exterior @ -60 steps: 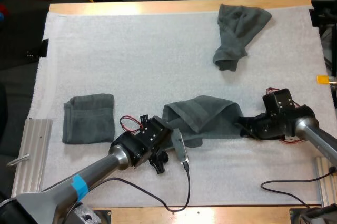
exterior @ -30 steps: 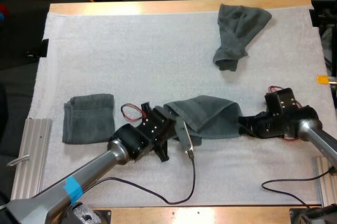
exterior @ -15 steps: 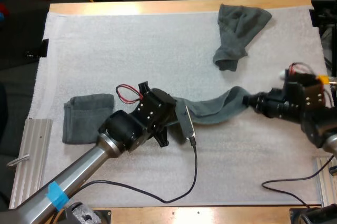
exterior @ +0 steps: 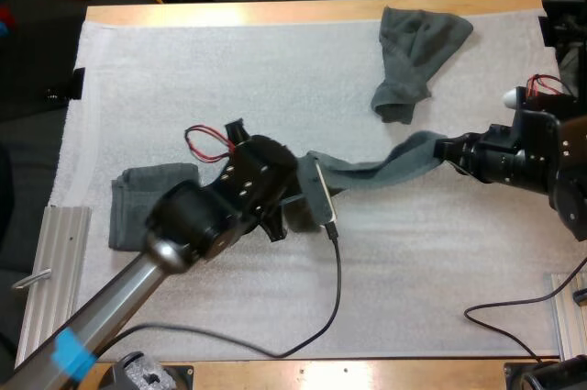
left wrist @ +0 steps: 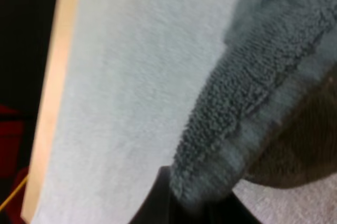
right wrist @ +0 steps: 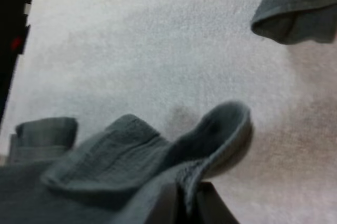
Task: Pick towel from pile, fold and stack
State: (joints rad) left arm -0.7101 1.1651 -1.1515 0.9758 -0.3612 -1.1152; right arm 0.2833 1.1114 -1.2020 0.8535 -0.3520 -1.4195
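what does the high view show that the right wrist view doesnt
High view: the left pincer and right pincer each gripping an end of the held towel, which is strung between them across the mat. Right wrist view: close up, its fingers pressing the towel's edge from both sides. Both: the held towel, the folded towel and the crumpled towel.

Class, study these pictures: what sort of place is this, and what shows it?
Probably a robotics lab bench: the left arm and right arm hold a towel between them over a white mat on a wooden table.
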